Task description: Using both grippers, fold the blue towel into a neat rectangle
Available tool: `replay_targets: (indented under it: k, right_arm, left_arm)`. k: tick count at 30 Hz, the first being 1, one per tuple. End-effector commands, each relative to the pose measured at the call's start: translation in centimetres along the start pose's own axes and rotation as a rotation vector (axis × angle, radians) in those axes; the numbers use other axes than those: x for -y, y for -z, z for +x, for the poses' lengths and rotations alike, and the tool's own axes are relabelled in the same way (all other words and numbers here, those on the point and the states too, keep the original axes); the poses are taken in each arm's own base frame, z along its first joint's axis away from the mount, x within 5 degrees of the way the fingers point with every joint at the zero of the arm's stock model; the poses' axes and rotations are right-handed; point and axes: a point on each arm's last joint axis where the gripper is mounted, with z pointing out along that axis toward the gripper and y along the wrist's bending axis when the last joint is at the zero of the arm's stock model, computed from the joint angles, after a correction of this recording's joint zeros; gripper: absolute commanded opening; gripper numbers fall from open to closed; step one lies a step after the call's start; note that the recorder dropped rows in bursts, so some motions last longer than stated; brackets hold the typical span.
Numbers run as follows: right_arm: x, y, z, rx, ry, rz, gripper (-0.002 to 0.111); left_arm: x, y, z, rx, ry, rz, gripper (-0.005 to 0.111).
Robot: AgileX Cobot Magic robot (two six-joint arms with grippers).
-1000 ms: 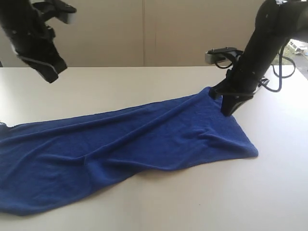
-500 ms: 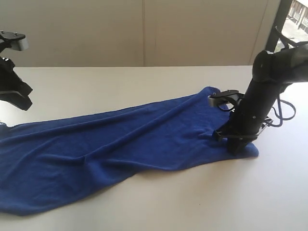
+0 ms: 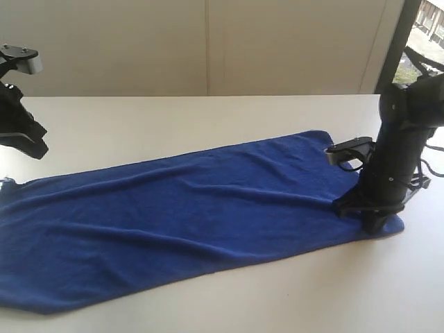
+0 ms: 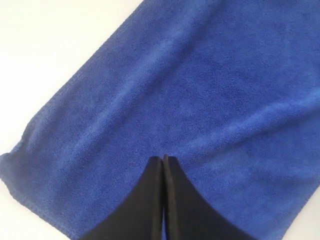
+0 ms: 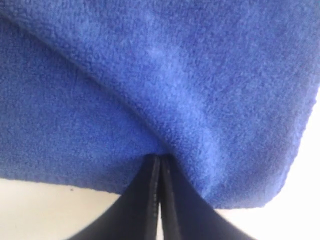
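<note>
The blue towel [image 3: 173,208] lies spread out long and nearly flat across the table, with only shallow creases. My right gripper [image 3: 374,227] stands upright with its tips pressed down on the towel's near right corner. In the right wrist view it [image 5: 160,157] is shut, a ridge of the towel [image 5: 150,65] runs up to its tips, and no cloth shows between the fingers. My left gripper [image 3: 33,147] hangs above the table behind the towel's left end, touching nothing. In the left wrist view it [image 4: 164,158] is shut over the towel [image 4: 200,75].
The pale table [image 3: 208,111] runs back to a beige wall. Bare tabletop shows behind the towel and in front of it [image 3: 312,291]. A dark window frame [image 3: 395,41] stands at the far right. Cables loop off the right arm [image 3: 430,149].
My right gripper went from the towel's far right corner down to its near right corner, then slid right, drawing the towel flat and longer. The left arm swung down and left, then held still.
</note>
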Motion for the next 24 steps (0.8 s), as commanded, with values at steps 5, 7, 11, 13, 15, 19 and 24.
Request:
replay_targets:
  k: [5,7,11,13,15,19,24]
  right_arm:
    - [1.8,-2.5,4.8,-0.180,-0.087,-0.004,0.000]
    - [1.5,-2.2,5.5,-0.191,-0.107,-0.007,0.000]
    - [1.1,-1.4,6.7,-0.212,-0.177,-0.008,0.000]
    - [1.1,-0.8,6.8,-0.186,-0.179,-0.003,0.000]
    - [1.0,0.3,6.6,-0.120,-0.181,-0.005,0.000]
    - [0.8,3.6,5.5,0.087,-0.223,-0.020,0.000]
    - [1.6,7.1,3.2,0.270,-0.212,0.005,0.000]
  left_arm:
    - [0.3,0.4,0.2,0.002,0.006,0.018,0.000]
    - [0.3,0.4,0.2,-0.002,0.005,0.021,0.000]
    - [0.3,0.4,0.2,0.000,0.005,0.020,0.000]
    - [0.3,0.4,0.2,0.001,0.005,0.018,0.000]
    - [0.3,0.4,0.2,0.002,0.007,0.020,0.000]
    - [0.3,0.4,0.2,0.004,0.010,0.022,0.000]
    - [0.3,-0.2,0.3,-0.019,0.023,0.043,0.000]
